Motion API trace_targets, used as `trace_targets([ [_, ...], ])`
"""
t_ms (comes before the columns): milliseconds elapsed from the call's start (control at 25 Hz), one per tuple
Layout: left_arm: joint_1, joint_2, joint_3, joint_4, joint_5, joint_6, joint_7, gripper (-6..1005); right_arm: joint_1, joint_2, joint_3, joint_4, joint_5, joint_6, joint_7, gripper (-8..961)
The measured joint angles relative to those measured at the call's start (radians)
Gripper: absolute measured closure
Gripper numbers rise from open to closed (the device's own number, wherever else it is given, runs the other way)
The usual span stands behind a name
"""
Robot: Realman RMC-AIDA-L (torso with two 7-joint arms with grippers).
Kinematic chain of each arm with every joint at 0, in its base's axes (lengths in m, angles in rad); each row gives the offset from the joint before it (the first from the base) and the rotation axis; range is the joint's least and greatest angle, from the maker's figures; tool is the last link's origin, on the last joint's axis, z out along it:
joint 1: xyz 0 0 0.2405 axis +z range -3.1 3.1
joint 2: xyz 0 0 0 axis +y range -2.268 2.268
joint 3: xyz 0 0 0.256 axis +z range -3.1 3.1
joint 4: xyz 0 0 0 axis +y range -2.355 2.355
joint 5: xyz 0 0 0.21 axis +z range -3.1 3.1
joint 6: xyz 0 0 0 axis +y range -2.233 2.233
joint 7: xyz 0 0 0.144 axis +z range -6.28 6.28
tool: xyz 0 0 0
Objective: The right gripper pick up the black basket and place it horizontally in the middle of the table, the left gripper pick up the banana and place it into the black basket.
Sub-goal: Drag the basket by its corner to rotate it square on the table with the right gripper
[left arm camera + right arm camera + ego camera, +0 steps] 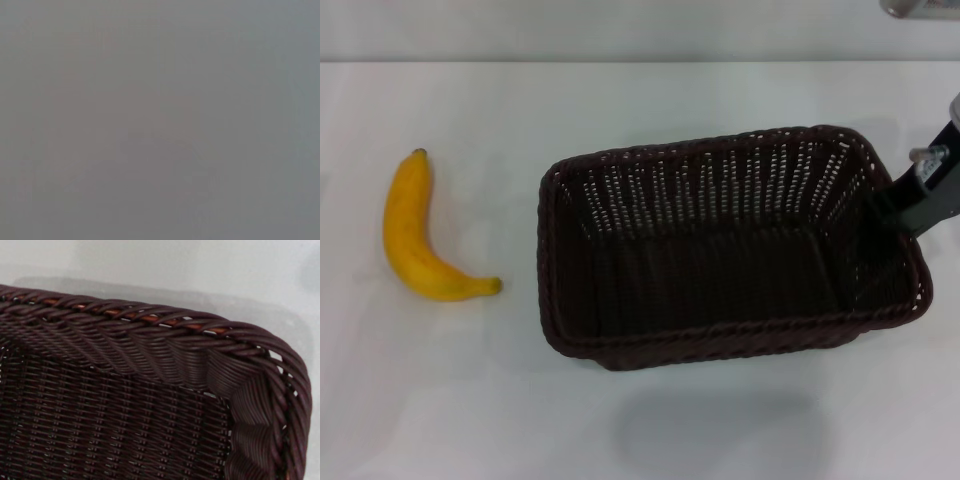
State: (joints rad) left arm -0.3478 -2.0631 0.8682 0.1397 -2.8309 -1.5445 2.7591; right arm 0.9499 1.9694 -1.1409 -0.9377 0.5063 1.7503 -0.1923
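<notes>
One black basket (720, 250) sat on the white table (470, 400), lying long-ways across the middle and a bit to the right. One yellow banana (415, 235) lay well apart from it on the left side. One right gripper (905, 205) was at the basket's right end, at the rim; I could not tell if it was pinching. The left gripper did not show.

Right hand (892, 205) reaching in from right edge; left arm unseen.
</notes>
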Motion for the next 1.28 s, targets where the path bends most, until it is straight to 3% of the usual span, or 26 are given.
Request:
trace_targets([
  [240, 0.000, 0.000, 0.000, 0.000, 0.000, 0.000, 0.000, 139, -0.030, 0.029, 0.000, -0.052, -0.073, -0.017, -0.005, 825],
  [720, 0.018, -0.001, 0.000, -0.002, 0.001, 0.000, 0.000, 139, -0.034, 0.039, 0.067, -0.083, -0.071, -0.009, -0.009, 828],
  [1040, 0.023, -0.002, 0.000, -0.002, 0.001, 0.000, -0.002, 139, -0.039, 0.038, 0.068, -0.102, -0.073, -0.003, -0.004, 480],
  [1280, 0.026, -0.002, 0.000, -0.002, 0.001, 0.001, -0.001, 139, -0.034, 0.015, 0.075, -0.109, -0.078, 0.005, 0.003, 479],
])
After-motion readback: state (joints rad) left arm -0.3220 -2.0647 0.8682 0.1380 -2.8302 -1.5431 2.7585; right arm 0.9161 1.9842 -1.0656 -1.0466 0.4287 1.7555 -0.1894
